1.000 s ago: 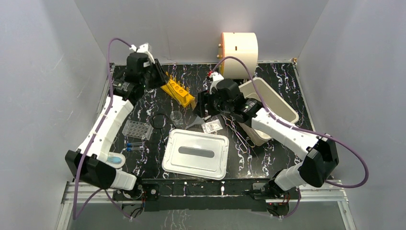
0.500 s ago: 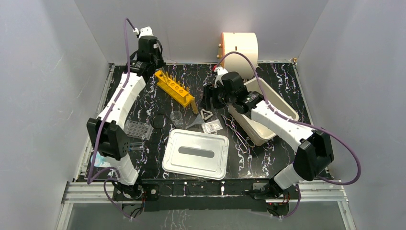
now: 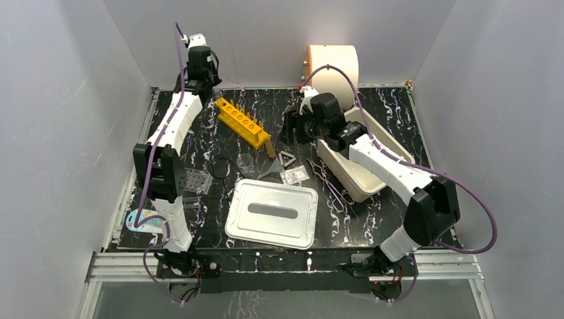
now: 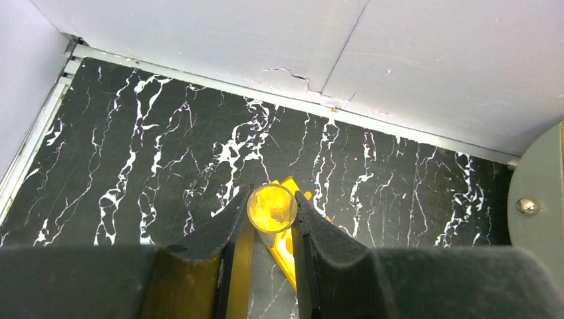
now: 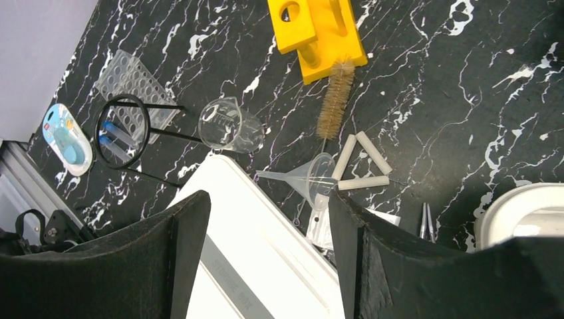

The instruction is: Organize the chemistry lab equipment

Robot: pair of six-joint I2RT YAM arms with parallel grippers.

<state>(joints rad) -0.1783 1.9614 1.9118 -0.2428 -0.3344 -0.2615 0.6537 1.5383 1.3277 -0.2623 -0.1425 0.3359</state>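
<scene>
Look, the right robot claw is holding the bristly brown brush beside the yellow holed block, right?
No. The right gripper is open and empty; the bristly brown brush lies on the table beside the yellow holed block. The right wrist view shows it.

You're working in a robot test cell dressed as a chemistry bench. Plain grey panel walls (image 3: 266, 40) box in a black marbled table (image 3: 359, 222), with an aluminium rail (image 3: 286, 264) along its near edge and two white robot arms (image 3: 379, 166) bolted there. Lab ware lies about: a yellow tube rack (image 3: 243, 123), a funnel (image 5: 312, 176), a clear well plate (image 3: 198, 179), a tiny clear beaker (image 5: 226, 124) and a tube brush (image 5: 334, 100). Your left gripper (image 4: 272, 203) pinches a clear tube (image 4: 272, 208).
</scene>
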